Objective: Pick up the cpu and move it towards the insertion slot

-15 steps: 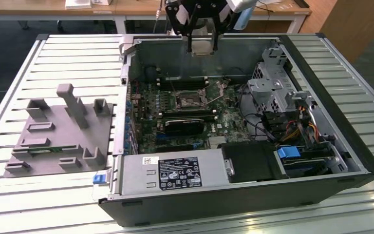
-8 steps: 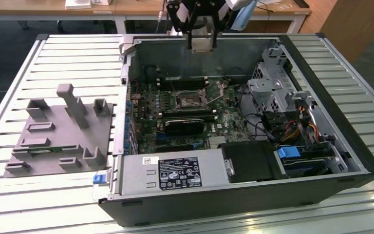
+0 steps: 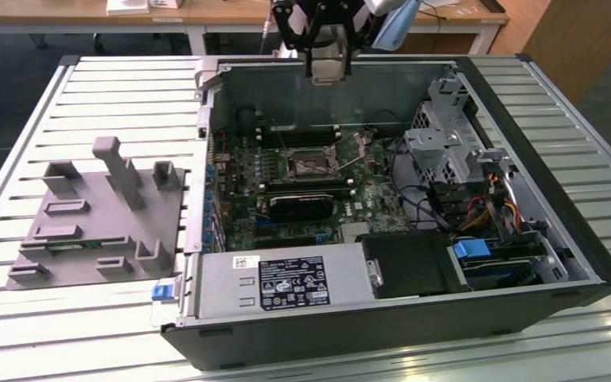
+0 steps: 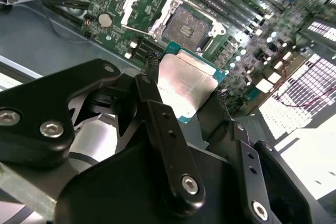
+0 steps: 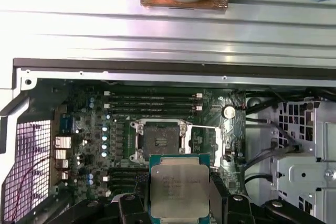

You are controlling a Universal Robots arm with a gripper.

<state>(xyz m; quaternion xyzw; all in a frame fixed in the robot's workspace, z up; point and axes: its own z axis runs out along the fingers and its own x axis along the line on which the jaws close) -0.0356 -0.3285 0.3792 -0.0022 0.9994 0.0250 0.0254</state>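
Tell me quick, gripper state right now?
Gripper: shut on the cpu, held between its fingers above the open computer case, short of the insertion slot.

I saw a pale slatted table (image 3: 93, 95) under bright light, glare washing out its near edge. Behind it stood a wooden desk (image 3: 231, 14) on white legs, a wooden cabinet (image 3: 581, 40) at the exterior view's right, and dark floor between.
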